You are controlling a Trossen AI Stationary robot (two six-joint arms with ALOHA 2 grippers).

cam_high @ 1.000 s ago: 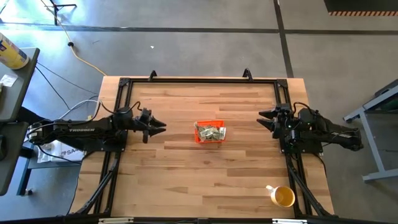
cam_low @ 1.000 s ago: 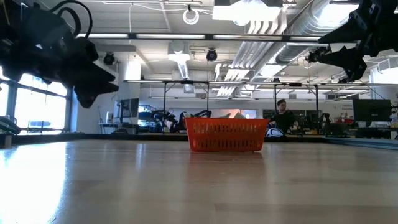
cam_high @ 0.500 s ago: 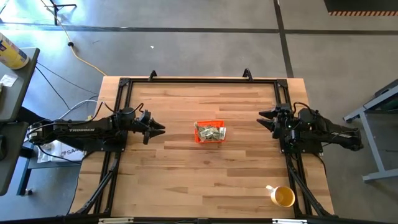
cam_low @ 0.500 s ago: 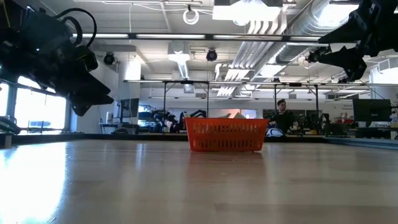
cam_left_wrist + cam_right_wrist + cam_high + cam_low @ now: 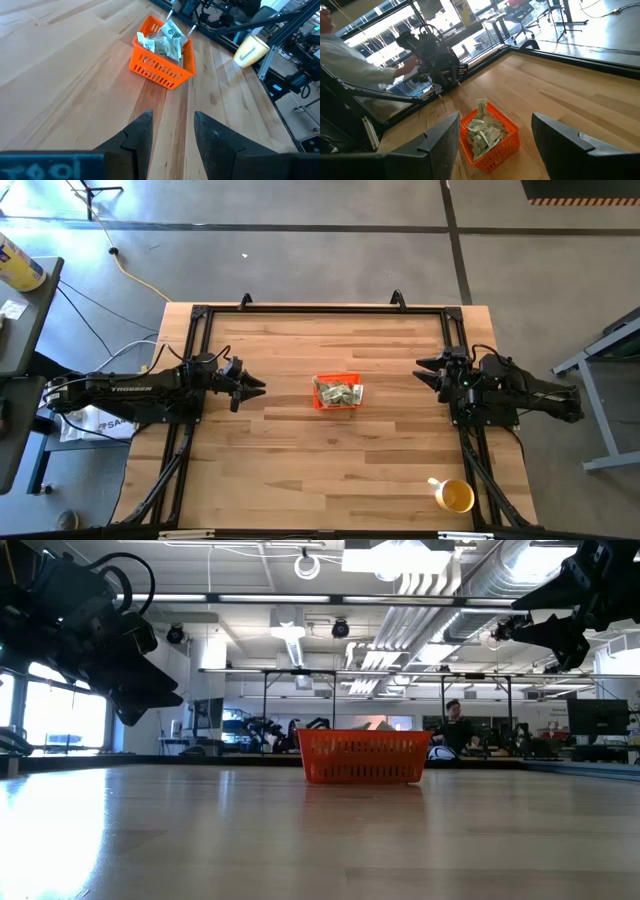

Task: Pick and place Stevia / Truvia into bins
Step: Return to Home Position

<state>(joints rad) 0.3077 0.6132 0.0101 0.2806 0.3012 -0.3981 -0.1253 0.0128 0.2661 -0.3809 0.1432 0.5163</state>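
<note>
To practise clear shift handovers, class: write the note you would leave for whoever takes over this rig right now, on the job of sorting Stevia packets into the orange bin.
Left gripper: open, empty, above the table's left side, pointing at the bin.
Right gripper: open, empty, above the right side.
Stevia packets: piled in the orange bin at mid-table.
Done: no loose packets show on the wood.
Left: probably only parking the arms. The yellow cup stands at the near right corner.
</note>
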